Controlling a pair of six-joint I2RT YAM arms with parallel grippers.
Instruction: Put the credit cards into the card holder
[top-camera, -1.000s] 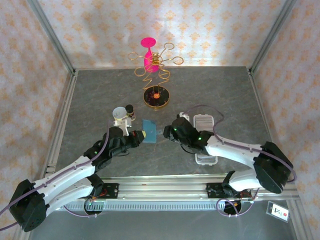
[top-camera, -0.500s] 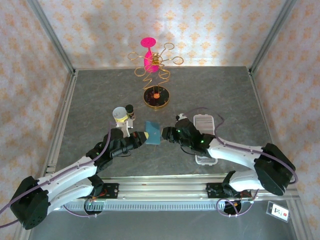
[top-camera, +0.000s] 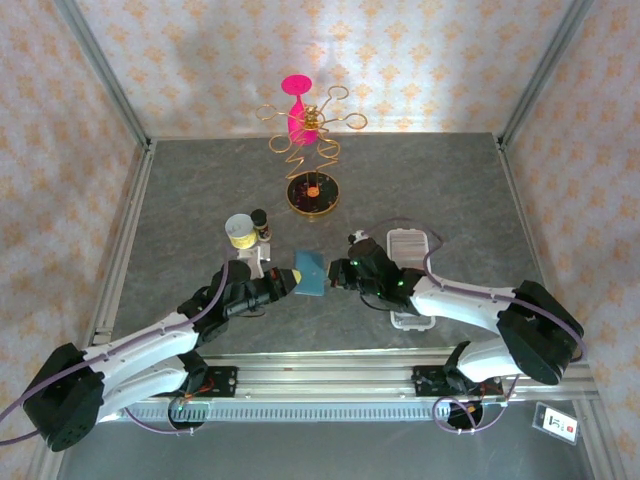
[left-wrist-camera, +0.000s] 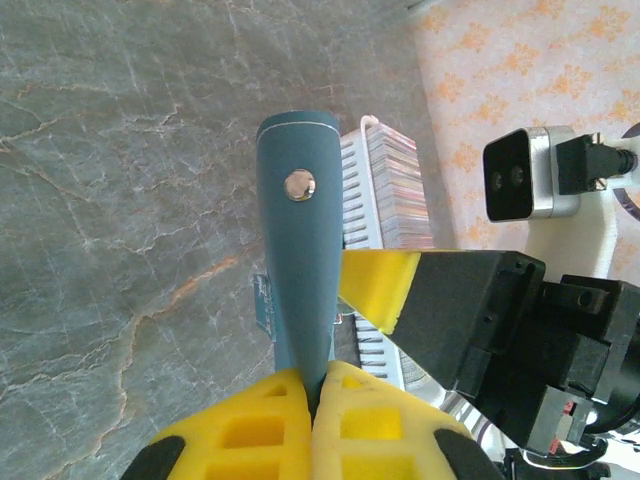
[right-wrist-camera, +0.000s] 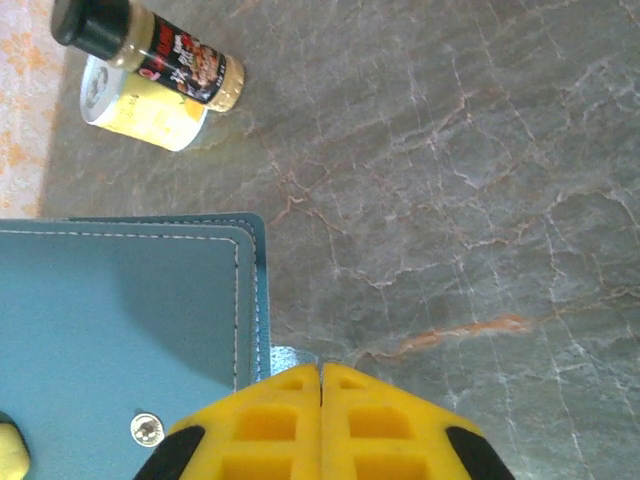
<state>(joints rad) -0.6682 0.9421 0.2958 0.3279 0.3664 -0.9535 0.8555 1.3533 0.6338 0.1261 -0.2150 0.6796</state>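
teal wallet pinched from two sides over the grey table
clamped at its left edge by the left claw, met at its right edge by the closed right claw. just right of the right claw, half under that arm: the clear ridged rack. beyond the left claw, slightly to its left: a yellow tin and a dark-capped bottle side by side. well beyond both claws: a gold wire stand holding a pink glass.

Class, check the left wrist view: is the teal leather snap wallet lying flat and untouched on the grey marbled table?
No: the teal leather snap wallet is clamped edge-on between the left arm's yellow jaws.
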